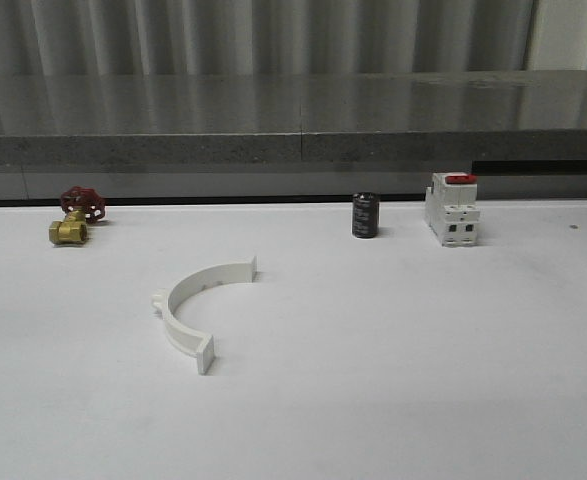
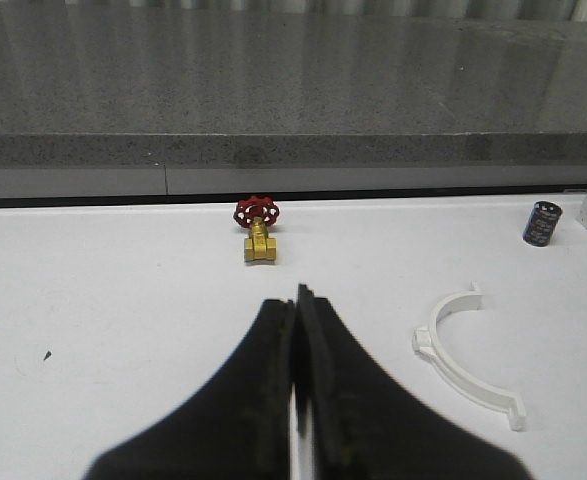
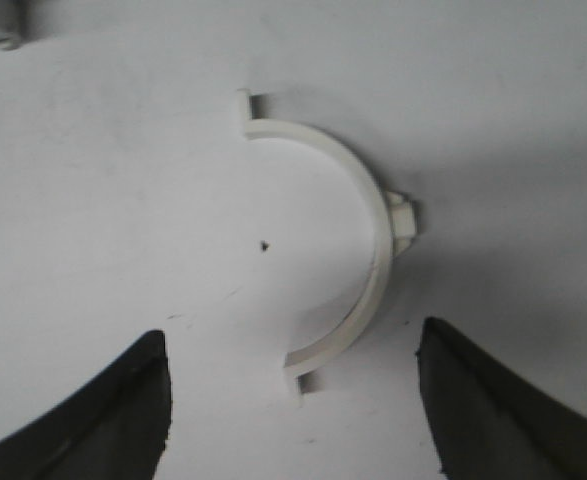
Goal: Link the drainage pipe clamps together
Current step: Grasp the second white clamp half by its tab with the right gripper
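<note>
In the front view, one drainage pipe clamp half [image 1: 195,305] lay flat on the white table [image 1: 403,350], left of centre, its open side facing right. Well behind it stood a brass valve with a red handwheel [image 1: 73,215] at the far left, a small dark capacitor [image 1: 365,215] and a white breaker with a red top [image 1: 452,208] toward the right.

In the left wrist view, the left gripper [image 2: 296,400] was clenched, its dark fingers pressed together with nothing between them. It hung above bare table, with the same clamp half [image 2: 460,355] off to one side and the valve [image 2: 258,228] further ahead.

In the right wrist view, the right gripper [image 3: 293,400] was spread wide and empty, hovering over a second clamp half [image 3: 358,250] that lay flat on the table with its lug on the outer side of the arc.

The risks from here looked plain. The half-ring was thin and lay flat, so fingers closing from above could skid it across the smooth table or pinch only an edge and tip it. Its curve sat off-centre between the fingers, which might cause an uneven grasp. The two halves seemed well apart, and end tabs brought together out of line would fail to connect.
</note>
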Robot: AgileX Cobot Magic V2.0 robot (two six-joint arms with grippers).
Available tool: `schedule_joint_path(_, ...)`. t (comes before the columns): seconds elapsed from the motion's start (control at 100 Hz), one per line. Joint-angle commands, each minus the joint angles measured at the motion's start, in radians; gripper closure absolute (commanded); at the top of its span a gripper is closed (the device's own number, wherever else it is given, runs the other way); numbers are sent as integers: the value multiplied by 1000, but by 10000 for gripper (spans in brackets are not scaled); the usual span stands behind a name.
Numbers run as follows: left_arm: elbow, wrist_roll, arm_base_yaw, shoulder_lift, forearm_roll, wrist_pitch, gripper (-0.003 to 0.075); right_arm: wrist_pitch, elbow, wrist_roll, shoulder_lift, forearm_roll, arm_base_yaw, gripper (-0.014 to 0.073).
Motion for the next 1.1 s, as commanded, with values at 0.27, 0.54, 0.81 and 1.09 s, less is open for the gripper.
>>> schedule_joint_path(0.27, -24, -1, 1, 11, -17, -84, 741, -85, -105, -100, 217, -13, -115, 76)
schedule_joint_path(0.54, -24, -1, 1, 11, -17, -84, 741, -123, -107, -116, 302, 1, -113, 76)
schedule_joint_path(0.81, -24, -1, 1, 11, -17, -84, 741, -130, -111, -175, 348, 52, -112, 77)
schedule_joint_path(1.09, -24, -1, 1, 11, -17, -84, 741, -107, -111, -191, 355, 70, -112, 388)
